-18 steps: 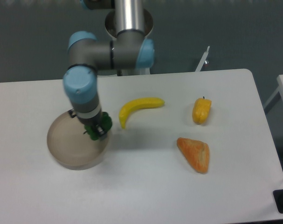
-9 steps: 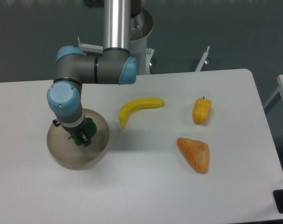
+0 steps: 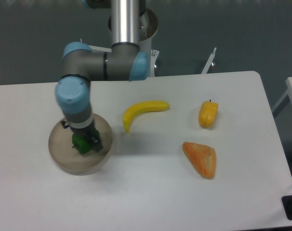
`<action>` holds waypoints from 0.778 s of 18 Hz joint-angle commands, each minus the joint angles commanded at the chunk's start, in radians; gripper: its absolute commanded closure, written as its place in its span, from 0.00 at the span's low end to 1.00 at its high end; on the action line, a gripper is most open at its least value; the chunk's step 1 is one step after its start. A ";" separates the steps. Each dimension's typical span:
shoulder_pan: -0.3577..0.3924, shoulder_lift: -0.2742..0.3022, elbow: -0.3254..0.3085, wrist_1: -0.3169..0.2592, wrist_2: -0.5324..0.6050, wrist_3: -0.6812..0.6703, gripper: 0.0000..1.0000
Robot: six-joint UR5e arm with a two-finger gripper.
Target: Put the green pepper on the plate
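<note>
Hand: I am seeing the hand (image 3: 86, 142) hanging over the plate (image 3: 61, 156), its fingers sitting around the green pepper (image 3: 81, 143); I am reading it as letting go of the pepper.
Green pepper: it is sitting within the plate's rim, near the middle; I cannot tell whether it is touching the dish.
Plate: it is resting at the desk's (image 3: 146, 202) left side.
Others: banana (image 3: 142, 111), yellow-orange pepper (image 3: 208, 114) and an orange wedge-shaped piece (image 3: 201, 159) are lying well apart to the right.
</note>
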 joint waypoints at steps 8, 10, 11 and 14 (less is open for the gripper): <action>0.218 0.064 0.000 -0.012 0.017 0.225 0.00; 0.285 0.074 -0.030 -0.015 0.078 0.348 0.00; 0.299 0.074 -0.037 -0.015 0.083 0.389 0.00; 0.361 0.077 -0.063 -0.014 0.083 0.503 0.00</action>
